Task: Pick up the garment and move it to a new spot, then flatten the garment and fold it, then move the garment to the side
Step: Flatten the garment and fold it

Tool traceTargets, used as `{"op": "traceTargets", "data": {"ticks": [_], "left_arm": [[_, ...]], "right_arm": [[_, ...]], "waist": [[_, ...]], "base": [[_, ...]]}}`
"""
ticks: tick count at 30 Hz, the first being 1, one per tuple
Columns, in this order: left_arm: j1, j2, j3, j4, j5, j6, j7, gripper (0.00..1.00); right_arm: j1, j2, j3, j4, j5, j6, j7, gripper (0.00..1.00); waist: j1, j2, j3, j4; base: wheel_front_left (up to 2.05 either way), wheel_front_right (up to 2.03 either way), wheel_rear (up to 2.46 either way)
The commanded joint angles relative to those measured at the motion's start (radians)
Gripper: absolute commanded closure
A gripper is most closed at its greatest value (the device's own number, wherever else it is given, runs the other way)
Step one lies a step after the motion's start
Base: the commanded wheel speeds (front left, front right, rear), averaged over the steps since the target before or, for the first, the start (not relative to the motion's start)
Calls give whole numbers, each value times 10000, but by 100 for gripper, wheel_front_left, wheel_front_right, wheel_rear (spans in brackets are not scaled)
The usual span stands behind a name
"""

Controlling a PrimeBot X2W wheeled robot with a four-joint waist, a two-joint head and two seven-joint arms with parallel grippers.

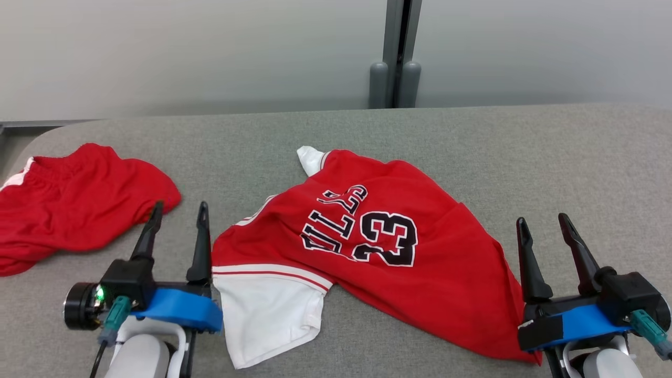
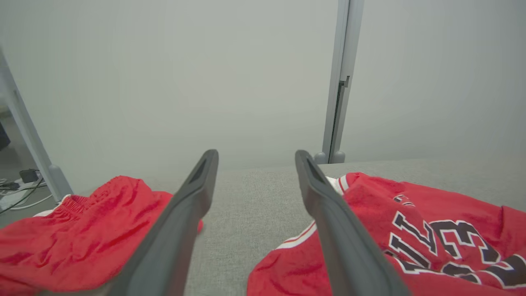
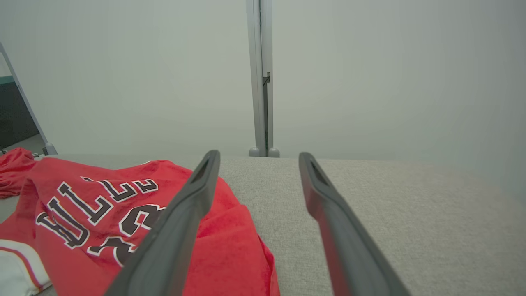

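The red jersey (image 1: 399, 231) with the dark number 23 is spread loosely, creased and not folded, on the grey counter (image 1: 472, 142), its white sleeve turned toward the robot. A pair of red shorts (image 1: 79, 205) is seen to the left of the jersey, apart from it.

The left claw (image 1: 179, 207) is held low just left of the jersey, in the gap between jersey and shorts. Its fingers are spread wide, nothing is gripped, and they are pointed away from the robot toward the wall. The finger nearer the jersey is placed just beside the white-trimmed edge; whether the cloth is touched cannot be told. The pale forearm is seen rising from the lower edge of the head view.

The right claw (image 1: 541, 219) is held just right of the jersey's hem, likewise spread and empty, fingers pointed toward the wall and tilted slightly inward. Its wrist is set beside the jersey's lower right corner.
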Motion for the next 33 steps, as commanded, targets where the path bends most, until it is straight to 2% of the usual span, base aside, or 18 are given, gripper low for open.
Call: {"op": "traceTargets", "data": {"ticks": [1,8,20,25,33], "left_arm": [[102,-24,84,-63,42,59,-24,0],[1489,-200,1273,-958,510,-9,-26,0],[2523,-670,1931,-1277,1101,-360,-27,0],[2295,-799,2052,-1352,1280,-516,-27,0],[1981,-1029,2182,-1425,1462,-726,-27,0]], "right_arm": [[99,-10,-42,33,-25,2,-37,0],[477,-10,-178,124,-81,2,-37,0],[819,-11,-439,578,-214,2,-37,0],[-46,-10,-405,808,-678,2,244,0],[-2453,-503,216,1743,-1239,2,2043,0]], "waist": [[-1,0,-40,8],[-1,0,-530,242],[-1,0,-905,533],[-1,0,-829,614],[-1,0,-392,820]], "base": [[0,0,0],[0,0,0],[0,0,0],[0,0,0],[0,0,0]]}}
